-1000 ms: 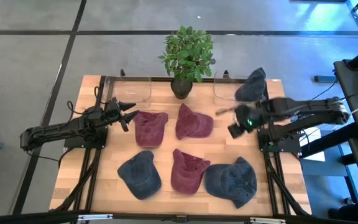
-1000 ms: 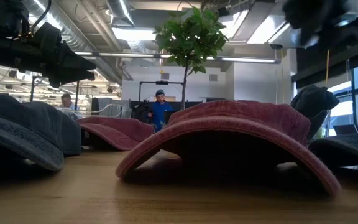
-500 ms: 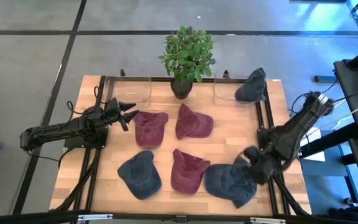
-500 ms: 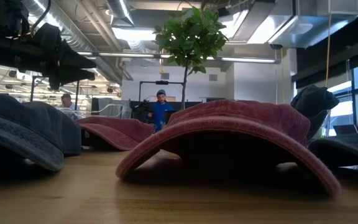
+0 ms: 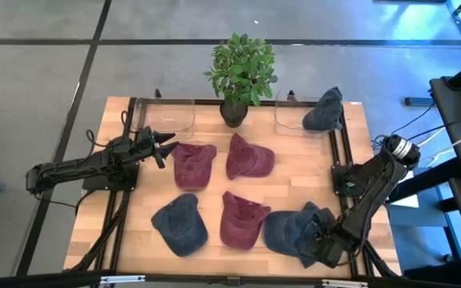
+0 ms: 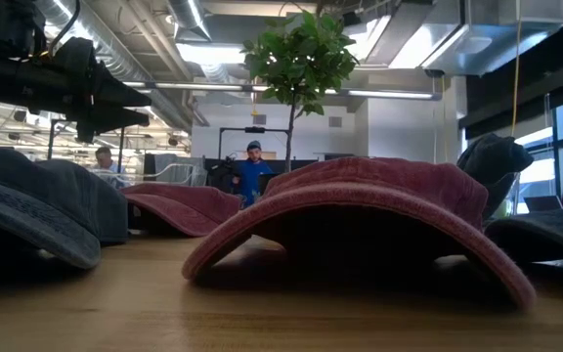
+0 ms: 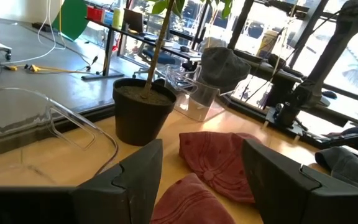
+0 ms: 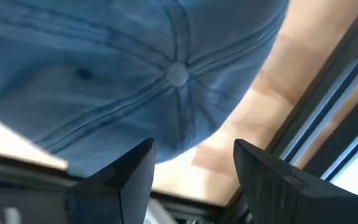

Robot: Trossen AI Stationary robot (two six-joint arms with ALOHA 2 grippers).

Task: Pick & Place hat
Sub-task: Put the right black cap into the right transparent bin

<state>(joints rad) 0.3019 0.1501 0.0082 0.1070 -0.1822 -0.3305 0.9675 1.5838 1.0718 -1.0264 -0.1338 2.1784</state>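
Right gripper [image 5: 320, 244] swung down from mid-table a second ago to the near-right blue hat [image 5: 294, 232], fingers spread, over its crown [image 8: 178, 74]; grasp looks next. Left gripper [image 5: 165, 146], fingers spread, unchanged beside far red hat [image 5: 192, 164].

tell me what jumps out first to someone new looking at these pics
Caps cover the wooden table: three maroon ones in the middle and blue ones at the front, with another blue cap at the far right corner. A potted plant stands at the far edge. The right gripper is open over the front right blue cap, while the left gripper waits open beside a maroon cap.
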